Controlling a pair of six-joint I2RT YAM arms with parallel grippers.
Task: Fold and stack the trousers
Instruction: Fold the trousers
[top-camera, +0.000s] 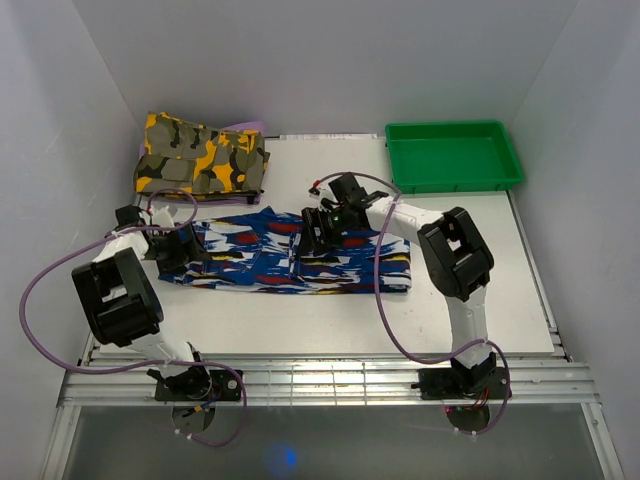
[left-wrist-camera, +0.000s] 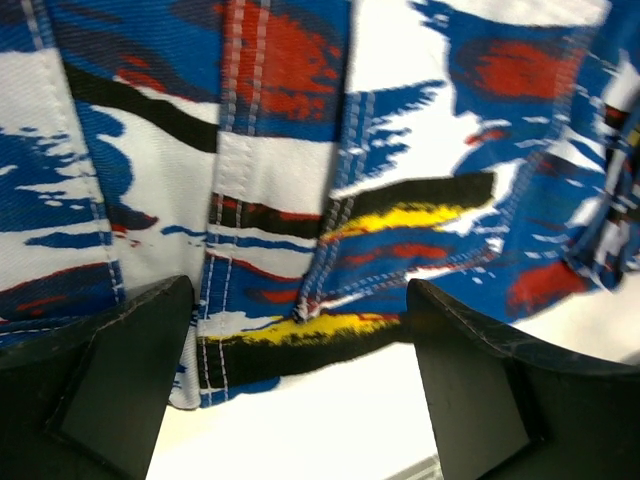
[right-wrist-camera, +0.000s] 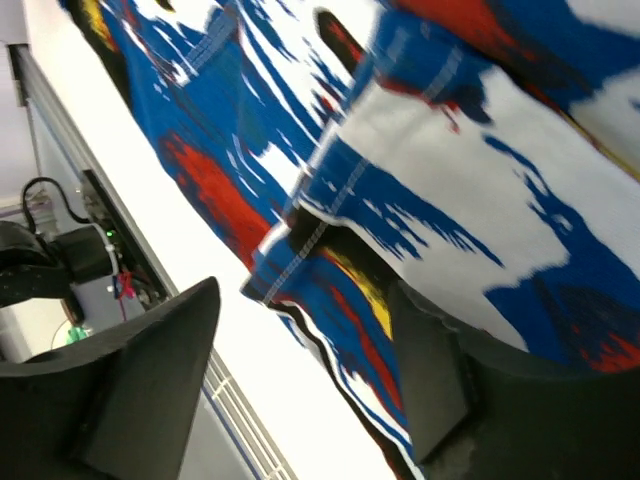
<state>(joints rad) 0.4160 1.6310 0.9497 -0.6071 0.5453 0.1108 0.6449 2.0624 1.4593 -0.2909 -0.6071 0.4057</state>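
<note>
The trousers (top-camera: 250, 255), royal blue with white, red, black and yellow streaks, lie flat across the middle of the table, with a folded layer on their right half. My left gripper (top-camera: 178, 248) is at their left end. In the left wrist view it (left-wrist-camera: 298, 290) is open, its fingers straddling the hem of the trousers (left-wrist-camera: 270, 150) on the white table. My right gripper (top-camera: 318, 235) is over the middle of the trousers. In the right wrist view it (right-wrist-camera: 305, 290) is open, a folded cloth edge (right-wrist-camera: 450, 170) between its fingers and the right finger against the cloth.
A folded yellow, olive and black camouflage garment (top-camera: 200, 155) lies at the back left on something purple (top-camera: 250, 128). A green tray (top-camera: 455, 155) stands at the back right. White walls close both sides. Metal rails (top-camera: 320, 380) run along the table's near edge.
</note>
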